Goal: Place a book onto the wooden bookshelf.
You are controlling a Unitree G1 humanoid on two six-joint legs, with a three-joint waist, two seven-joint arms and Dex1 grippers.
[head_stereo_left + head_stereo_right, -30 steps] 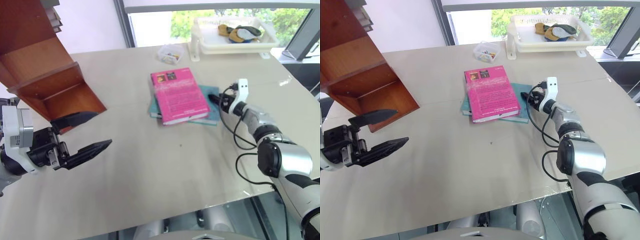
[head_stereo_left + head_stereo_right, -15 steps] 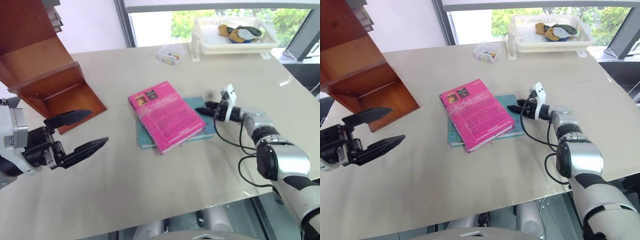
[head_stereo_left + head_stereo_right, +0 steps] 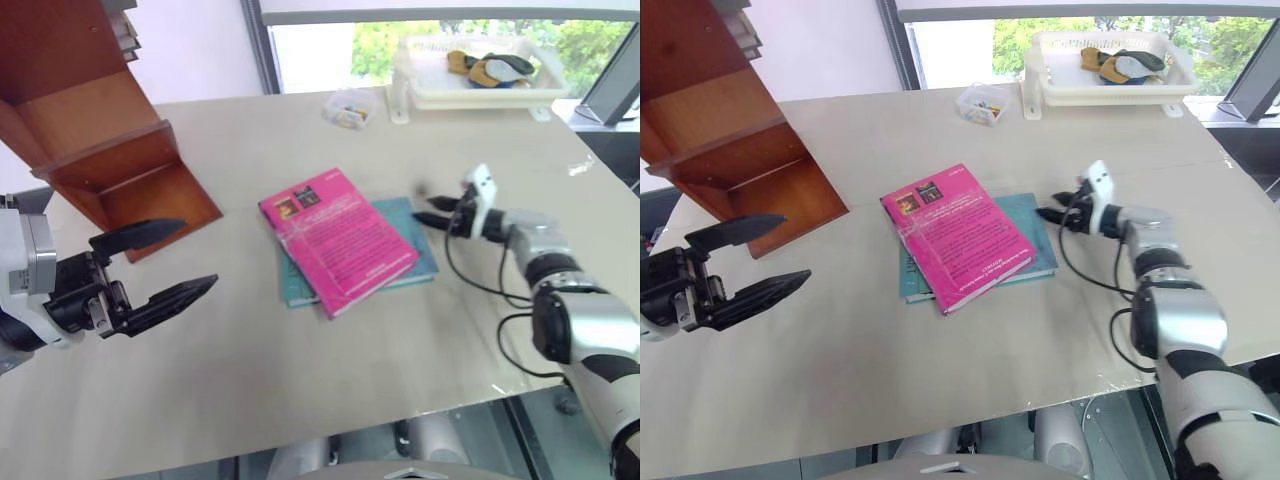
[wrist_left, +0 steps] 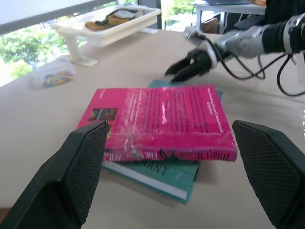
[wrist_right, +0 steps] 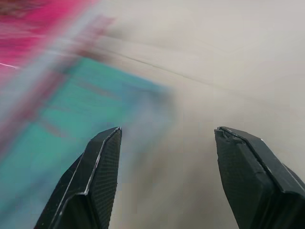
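The pink book (image 3: 340, 240) lies askew on a thinner teal book (image 3: 412, 246) near the middle of the table. My right gripper (image 3: 428, 208) is open, just right of the teal book's edge and apart from it; in the right wrist view its fingers (image 5: 95, 176) frame mostly bare table, with the blurred teal cover (image 5: 71, 124) mainly to the left. The left gripper (image 3: 200, 254) hovers open and empty at the left, pointing at the books, with the pink book (image 4: 162, 121) between its fingers (image 4: 81, 176) in the left wrist view. Behind it at the far left stands the wooden bookshelf (image 3: 90, 130).
A white tray (image 3: 420, 90) holding cloth items stands at the table's back right. A small clear box (image 3: 350, 108) of colourful bits sits to the left of it. The table's front edge (image 3: 330, 425) runs well below the books.
The two books slid left and turned askew under the right gripper's push. The right gripper has since drawn back to the right, off the books. The left gripper has stayed put.
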